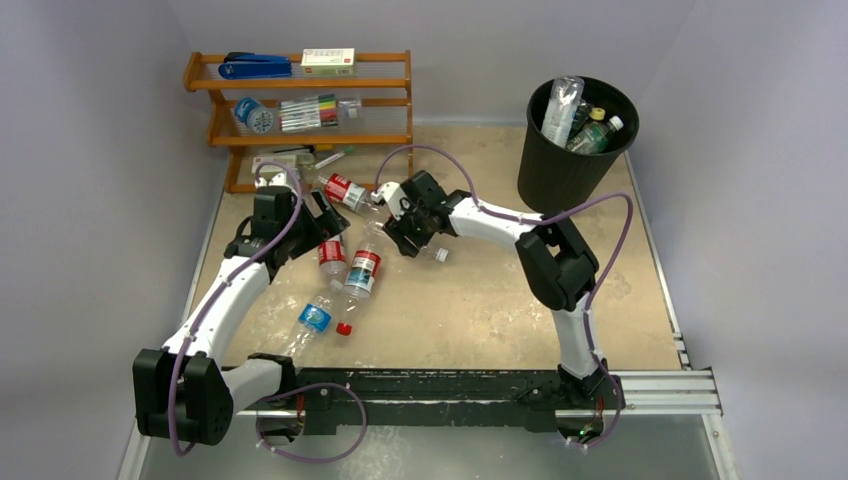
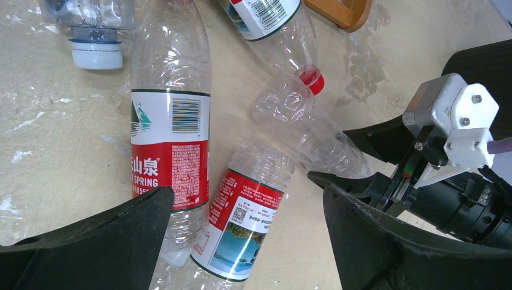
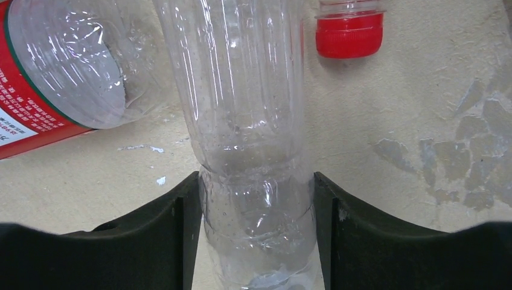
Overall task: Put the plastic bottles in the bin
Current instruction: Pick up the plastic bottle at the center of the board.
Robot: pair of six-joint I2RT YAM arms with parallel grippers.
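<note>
One pale, scuffed table (image 1: 480,300) is carrying everything. At its far right corner the black bin (image 1: 560,185) is standing upright and already holding several bottles: a clear bottle (image 1: 562,108) is poking above the rim, and a green-tinted bottle (image 1: 592,138) is leaning beside it. At the far left the wooden shelf rack (image 1: 196,72) is holding a blue stapler (image 1: 255,66) and a white box (image 1: 328,61) on its top tier, with marker pens (image 1: 308,112) on the middle tier. Both arms are reaching into the loose bottles lying on the table between rack and bin. The right gripper (image 3: 256,187) is clamping an unlabelled bottle (image 3: 241,90) across its body, both fingers pressing its sides (the plastic is narrowing where they meet it). That bottle is lying low at the table's middle, well apart from the bin. The left gripper (image 2: 249,190) is hanging with its jaws spread wide and gripping nothing, above a tall red-labelled bottle (image 2: 171,151) and a short red-labelled bottle (image 2: 244,223) that are lying side by side. A third red-labelled bottle (image 2: 265,15) is lying near the rack's foot, its red cap (image 3: 350,33) pointing at the clamped one. Nearest the arm bases, a blue-labelled bottle (image 1: 313,318) is lying on its side.
</note>
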